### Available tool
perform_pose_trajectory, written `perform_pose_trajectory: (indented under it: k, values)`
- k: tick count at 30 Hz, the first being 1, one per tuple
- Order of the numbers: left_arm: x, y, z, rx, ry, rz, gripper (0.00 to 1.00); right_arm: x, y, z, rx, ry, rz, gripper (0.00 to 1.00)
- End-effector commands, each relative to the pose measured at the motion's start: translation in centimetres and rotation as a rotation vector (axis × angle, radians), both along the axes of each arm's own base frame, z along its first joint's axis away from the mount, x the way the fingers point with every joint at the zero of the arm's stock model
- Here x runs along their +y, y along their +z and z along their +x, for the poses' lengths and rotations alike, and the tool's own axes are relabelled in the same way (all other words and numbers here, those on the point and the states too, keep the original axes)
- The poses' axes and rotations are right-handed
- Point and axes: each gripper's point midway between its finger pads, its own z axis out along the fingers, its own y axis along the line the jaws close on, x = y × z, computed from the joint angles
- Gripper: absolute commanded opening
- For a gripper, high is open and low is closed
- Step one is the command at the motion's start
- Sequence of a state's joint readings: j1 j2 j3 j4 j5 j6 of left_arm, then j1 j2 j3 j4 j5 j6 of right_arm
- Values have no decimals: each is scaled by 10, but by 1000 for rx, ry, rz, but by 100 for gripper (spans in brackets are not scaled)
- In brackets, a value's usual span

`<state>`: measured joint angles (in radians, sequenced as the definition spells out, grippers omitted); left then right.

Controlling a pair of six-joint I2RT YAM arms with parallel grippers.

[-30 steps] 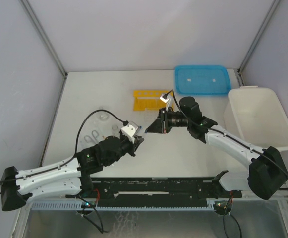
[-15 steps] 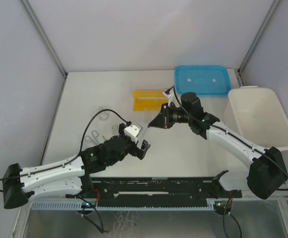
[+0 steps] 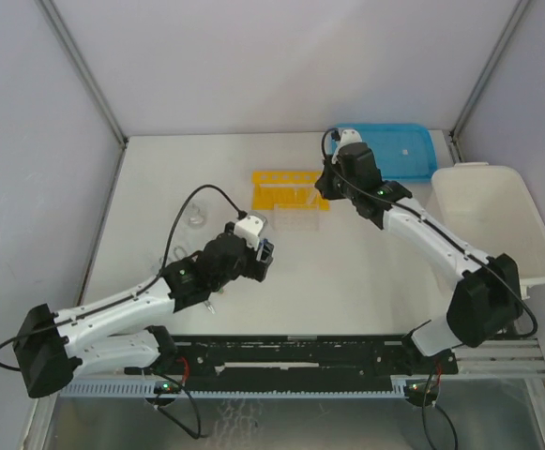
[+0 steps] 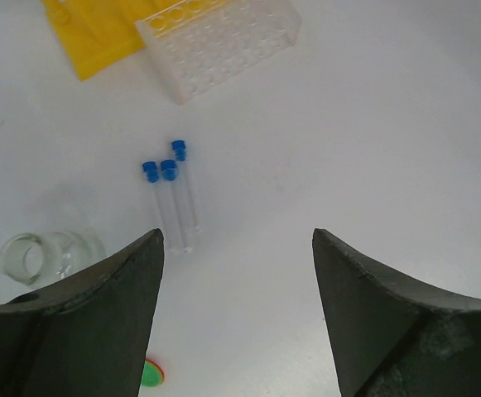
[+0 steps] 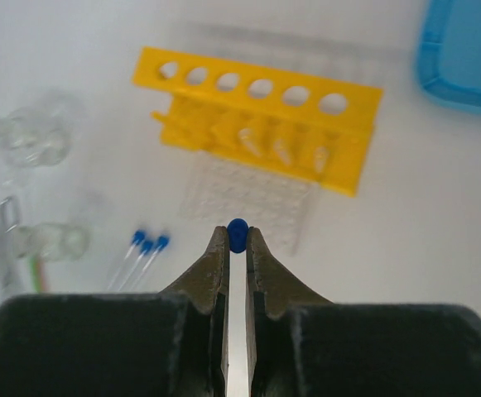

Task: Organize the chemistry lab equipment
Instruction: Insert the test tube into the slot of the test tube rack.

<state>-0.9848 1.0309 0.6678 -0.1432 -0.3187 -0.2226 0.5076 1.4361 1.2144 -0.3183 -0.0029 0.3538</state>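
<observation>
My right gripper [image 5: 238,240] is shut on a small clear blue-capped tube [image 5: 238,234], whose blue cap shows between the fingertips. It hovers above the yellow tube rack [image 5: 257,116] and a clear well rack [image 5: 252,198]; from above, the right gripper [image 3: 321,190] sits at the yellow rack's [image 3: 286,187] right end. Three more blue-capped tubes [image 4: 172,198] lie side by side on the table. My left gripper [image 4: 236,248] stands open and holds nothing, just short of them. A glass vessel [image 4: 37,256] and the green-tipped stick [image 4: 151,374] are at its left.
A blue lid [image 3: 389,150] lies at the back right, with the big white tub [image 3: 488,225] along the right edge. Another glass vessel [image 5: 33,132] and thin metal tongs [image 5: 0,223] sit to the left of the racks.
The two grippers met over the table; the right one closed on the tube, the left one opened and let go. The right arm then carried the tube back to the yellow rack.
</observation>
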Motion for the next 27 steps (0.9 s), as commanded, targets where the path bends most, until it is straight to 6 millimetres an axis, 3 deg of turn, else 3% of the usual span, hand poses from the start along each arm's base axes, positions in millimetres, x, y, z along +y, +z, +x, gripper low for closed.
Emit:
perform_pose_trajectory:
  k: [1, 5, 11, 27]
  values:
    - [13, 13, 20, 32, 80, -19, 76, -27, -7, 35, -52, -153, -148, 0]
    - [26, 11, 26, 34, 131, 16, 76, -25, -26, 49, -62, -197, -210, 0]
    - [27, 7, 26, 42, 138, 25, 73, -11, -52, 50, -40, -173, -262, 0]
    - [25, -5, 20, 73, 116, 18, 73, 4, -72, 52, -13, -138, -254, 0]
